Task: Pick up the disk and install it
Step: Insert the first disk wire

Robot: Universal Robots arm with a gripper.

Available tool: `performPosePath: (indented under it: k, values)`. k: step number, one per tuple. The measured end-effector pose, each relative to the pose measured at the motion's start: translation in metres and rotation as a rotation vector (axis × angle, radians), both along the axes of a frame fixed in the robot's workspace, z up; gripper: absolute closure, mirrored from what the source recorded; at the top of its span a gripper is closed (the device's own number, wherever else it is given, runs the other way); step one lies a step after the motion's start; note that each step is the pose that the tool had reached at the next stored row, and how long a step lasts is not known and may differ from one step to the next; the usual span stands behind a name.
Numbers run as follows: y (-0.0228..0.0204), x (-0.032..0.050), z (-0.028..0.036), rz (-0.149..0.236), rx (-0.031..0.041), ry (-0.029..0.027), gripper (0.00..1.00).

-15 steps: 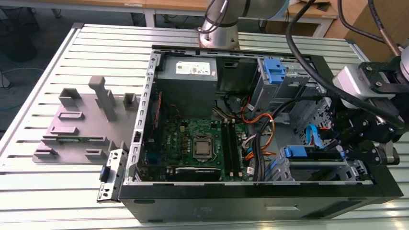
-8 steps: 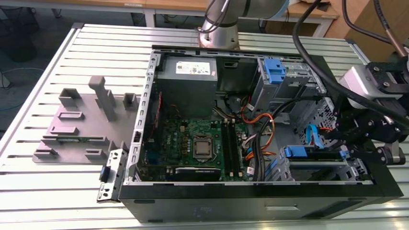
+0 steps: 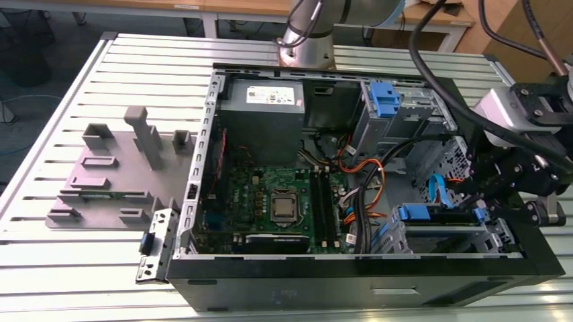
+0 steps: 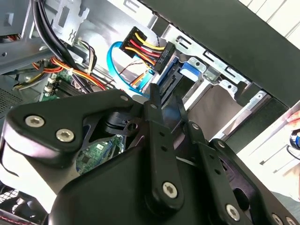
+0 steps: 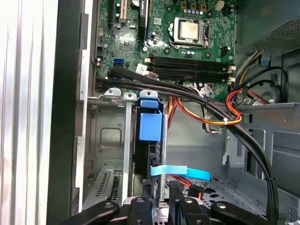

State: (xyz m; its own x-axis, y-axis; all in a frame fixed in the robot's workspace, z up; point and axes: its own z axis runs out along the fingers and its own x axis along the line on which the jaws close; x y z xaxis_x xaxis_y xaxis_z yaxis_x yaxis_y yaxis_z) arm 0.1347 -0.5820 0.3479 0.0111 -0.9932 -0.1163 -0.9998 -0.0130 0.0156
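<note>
Hand [image 5: 161,197] poised at disk [image 5: 151,127] inside drive bay [image 5: 108,136]

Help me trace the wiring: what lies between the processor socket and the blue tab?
In the first wrist view, black memory slots and a bundle of black cables lie between the socket and the blue tab.

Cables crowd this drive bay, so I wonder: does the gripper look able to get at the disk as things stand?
Probably yes: the gripper is right at the disk in its bay. The black cable bundle passes beyond the disk's far end; a flat blue cable and some power wires are close by.
</note>
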Motion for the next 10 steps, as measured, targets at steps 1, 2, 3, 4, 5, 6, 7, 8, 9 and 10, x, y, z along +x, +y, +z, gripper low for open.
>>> performPosePath:
  k: [1,2,3,4,5,6,7,8,9,10]
  values:
    - [0.0006,0.0000,0.0000,-0.001,-0.0027,0.0000,0.71]
    - [0.0010,0.0000,-0.0001,-0.001,-0.0048,0.0000,0.71]
    - [0.0014,0.0000,-0.0001,-0.002,-0.0063,0.0000,0.71]
    - [0.0016,0.0000,0.0000,-0.002,-0.0073,0.0000,0.71]
    - [0.0017,0.0000,-0.0001,-0.002,-0.0092,0.0000,0.71]
    - [0.0018,0.0000,-0.0001,-0.003,-0.0133,0.0000,0.71]
    - [0.0019,0.0000,0.0000,-0.004,-0.0173,0.0000,0.71]
    - [0.0018,0.0000,-0.0001,-0.004,-0.0191,0.0000,0.71]
    - [0.0018,0.0000,-0.0001,-0.004,-0.0192,0.0000,0.71]
    - [0.0018,0.0000,-0.0001,-0.004,-0.0193,0.0000,0.71]
